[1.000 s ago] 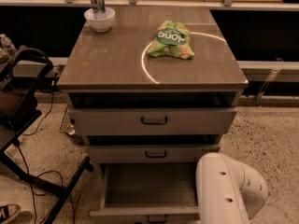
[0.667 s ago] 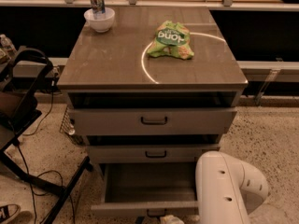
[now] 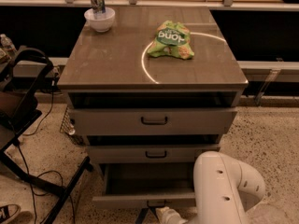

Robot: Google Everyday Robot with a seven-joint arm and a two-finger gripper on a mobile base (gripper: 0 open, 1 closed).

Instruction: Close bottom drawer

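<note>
The cabinet (image 3: pixel 117 59) fills most of my view, its three drawer fronts facing the camera. My white arm (image 3: pixel 226 190) rises from the bottom edge at the lower right and covers the cabinet's lower right corner.

The bottom drawer (image 3: pixel 145 181) is the lowest of the three. It stands pulled out toward me, and I can see down into its shallow tray. Its long axis runs left to right, and its right end is hidden behind the arm. The top drawer (image 3: pixel 154 121) and middle drawer (image 3: pixel 154 154) each show a dark gap above their fronts.

On the cabinet top lie a green chip bag (image 3: pixel 172 40), a white bowl (image 3: pixel 99 20) and a can (image 3: pixel 97 1), whose upper end is just inside the frame.

The gripper (image 3: pixel 159 213) sits at the bottom edge, just below the drawer's dark handle (image 3: pixel 155 203). It is cut off there, and I cannot tell whether it is parted or closed.
</note>
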